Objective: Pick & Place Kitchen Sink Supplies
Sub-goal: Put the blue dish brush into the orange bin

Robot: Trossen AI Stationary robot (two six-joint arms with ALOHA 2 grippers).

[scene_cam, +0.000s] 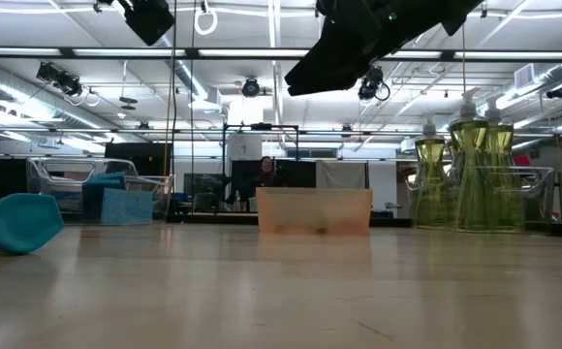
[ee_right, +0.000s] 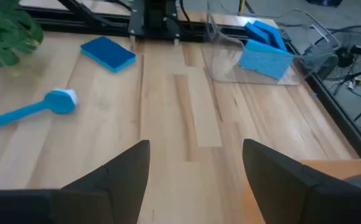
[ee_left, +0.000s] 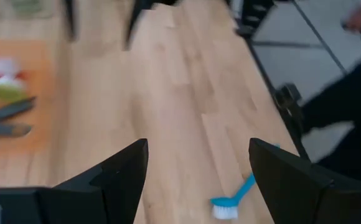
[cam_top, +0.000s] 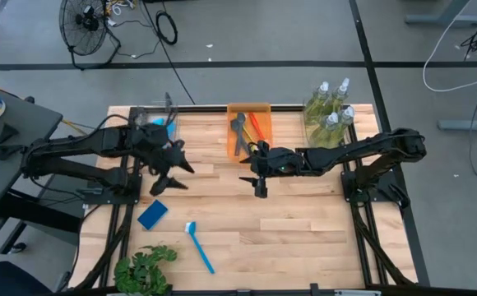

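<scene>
Nearest the front edge, the blue brush lies loose on the table, and just beyond it a dark-blue sponge — both, I'd judge, not yet put away. Mid-table, the left gripper and right gripper hover with fingers spread, holding nothing. Farther back, brushes sit in the orange tray, sponges in the clear bin, pump bottles grouped at right. No readable writing anywhere.

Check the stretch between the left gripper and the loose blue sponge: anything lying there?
Bare wood only, per the high view: left gripper hangs open high above the table, behind and to the right of the blue sponge, nothing between.
</scene>
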